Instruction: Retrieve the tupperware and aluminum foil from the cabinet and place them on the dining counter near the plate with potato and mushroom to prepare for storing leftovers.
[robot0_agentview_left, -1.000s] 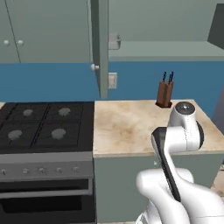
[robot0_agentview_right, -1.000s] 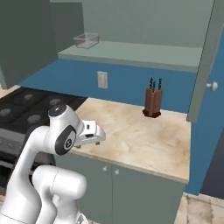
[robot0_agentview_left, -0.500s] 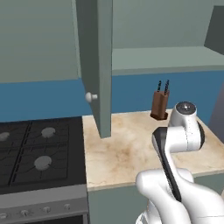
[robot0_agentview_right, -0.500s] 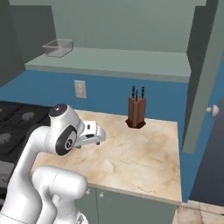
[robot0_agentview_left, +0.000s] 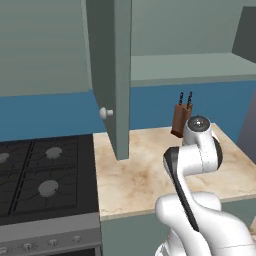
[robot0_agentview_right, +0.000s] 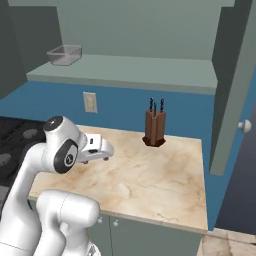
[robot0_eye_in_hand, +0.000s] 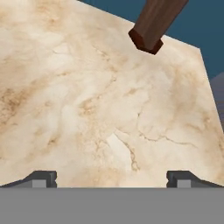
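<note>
Where it sits shelved, tupperware (robot0_agentview_right: 64, 54) looks translucent grey.

Even, flat rendered light is seen, sharp throughout, with soft shade cast beneath the cabinet (robot0_agentview_right: 125, 70) shelf.

You see the tupperware (robot0_agentview_right: 64, 54) at the left end of the open cabinet (robot0_agentview_right: 130, 70) shelf, the knife block (robot0_agentview_right: 154, 128) on the marbled worktop (robot0_agentview_right: 150, 180) below, stove (robot0_agentview_right: 15, 142) at left.
</note>
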